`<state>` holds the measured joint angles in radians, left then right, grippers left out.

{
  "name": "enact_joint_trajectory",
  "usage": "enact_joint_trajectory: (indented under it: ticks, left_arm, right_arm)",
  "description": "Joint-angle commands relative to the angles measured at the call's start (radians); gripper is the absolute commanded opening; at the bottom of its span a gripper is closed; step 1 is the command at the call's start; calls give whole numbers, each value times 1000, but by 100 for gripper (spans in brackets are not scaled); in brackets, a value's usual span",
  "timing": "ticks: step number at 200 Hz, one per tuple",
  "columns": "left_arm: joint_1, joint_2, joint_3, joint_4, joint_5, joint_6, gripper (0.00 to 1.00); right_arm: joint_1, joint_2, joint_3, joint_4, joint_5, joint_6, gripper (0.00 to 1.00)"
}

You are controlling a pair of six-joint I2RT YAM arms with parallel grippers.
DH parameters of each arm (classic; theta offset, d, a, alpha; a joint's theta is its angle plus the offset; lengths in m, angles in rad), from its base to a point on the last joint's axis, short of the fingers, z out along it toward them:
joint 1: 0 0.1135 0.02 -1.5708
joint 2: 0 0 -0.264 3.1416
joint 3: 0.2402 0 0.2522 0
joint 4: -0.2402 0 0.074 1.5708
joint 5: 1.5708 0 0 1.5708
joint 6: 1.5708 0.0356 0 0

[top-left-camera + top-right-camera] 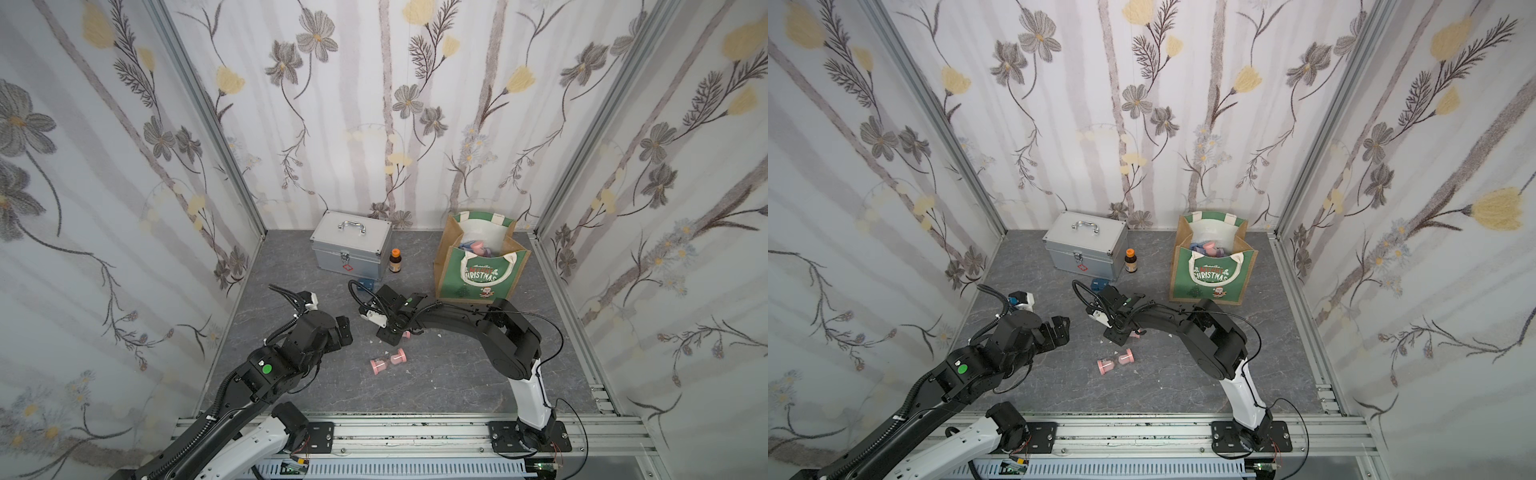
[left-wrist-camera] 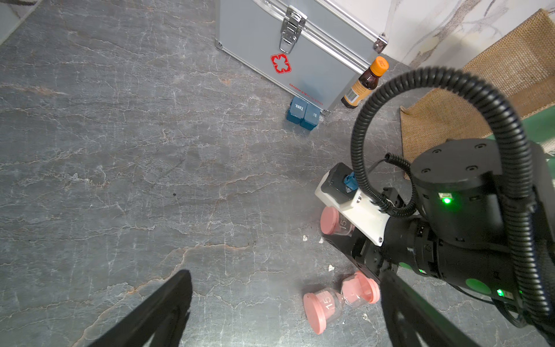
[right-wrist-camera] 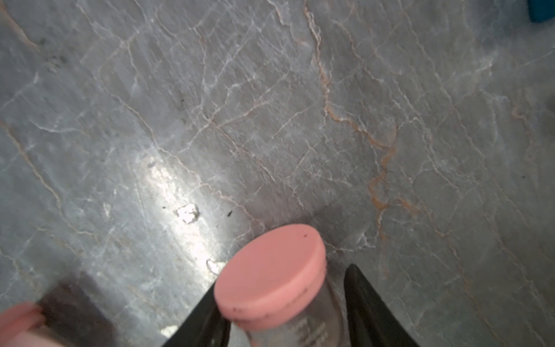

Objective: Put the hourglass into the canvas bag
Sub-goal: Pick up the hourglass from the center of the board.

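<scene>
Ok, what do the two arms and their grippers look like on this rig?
Both the left arm and right arm are black with a white base link. Each carries a round green sticker, a ribbed black cable hose and a white wrist camera mount. The left gripper and right gripper have flat black parallel fingers.

"CHRISTMAS" on tan jute canvas bag (image 1: 505, 286), green panel; "Tues." on blue plastic pill box (image 2: 301, 115); "15" on pink-capped glass hourglass (image 2: 329, 302)

Site I drive remotely: lab test booth. Aluminium rail (image 1: 415, 432) with bolted robot mounts (image 1: 528, 436); behind it, stone-look floor (image 1: 457, 374); floral-papered panels (image 1: 374, 104) (home-styled dressing) enclosing three sides.
</scene>
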<state>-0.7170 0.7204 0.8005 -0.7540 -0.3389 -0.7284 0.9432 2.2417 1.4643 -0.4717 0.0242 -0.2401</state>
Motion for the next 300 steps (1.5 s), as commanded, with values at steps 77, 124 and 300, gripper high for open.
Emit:
enact_joint_trajectory:
  ticks: [77, 124, 300]
  left_arm:
    - [2, 10, 20, 31, 11, 12, 100]
    - [1, 14, 18, 44, 17, 12, 100]
    - [4, 38, 22, 65, 12, 24, 100]
  right_arm:
    - [-38, -95, -58, 118, -36, 25, 38]
    - [-35, -71, -62, 134, -62, 37, 38]
    - [-37, 70, 53, 123, -40, 21, 41]
